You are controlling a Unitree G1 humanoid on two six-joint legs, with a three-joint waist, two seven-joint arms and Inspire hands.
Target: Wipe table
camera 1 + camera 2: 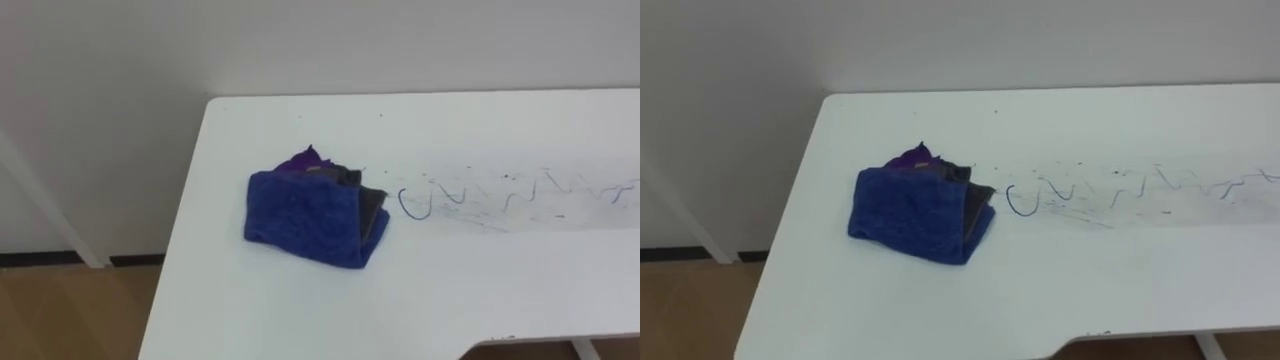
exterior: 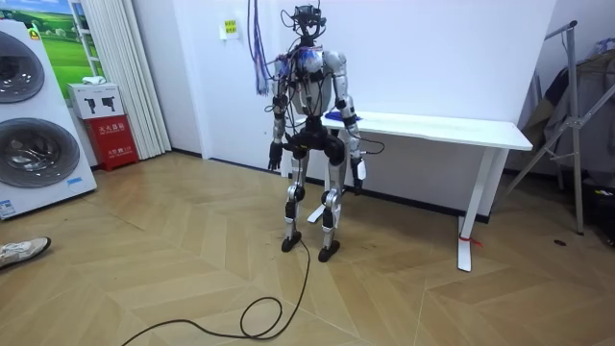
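In the left eye view a crumpled blue microfibre cloth (image 1: 312, 215) lies left of centre on the white rectangular table (image 1: 480, 300), just left of scribbled blue pen marks (image 1: 500, 192). In the room view both arms hang straight down, left hand (image 2: 274, 154) and right hand (image 2: 358, 175) at hip height, touching nothing. Both hands are open.

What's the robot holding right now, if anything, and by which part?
Nothing that shows: the blue cloth lies untouched on the white table, and the left hand and right hand hang at the robot's sides.
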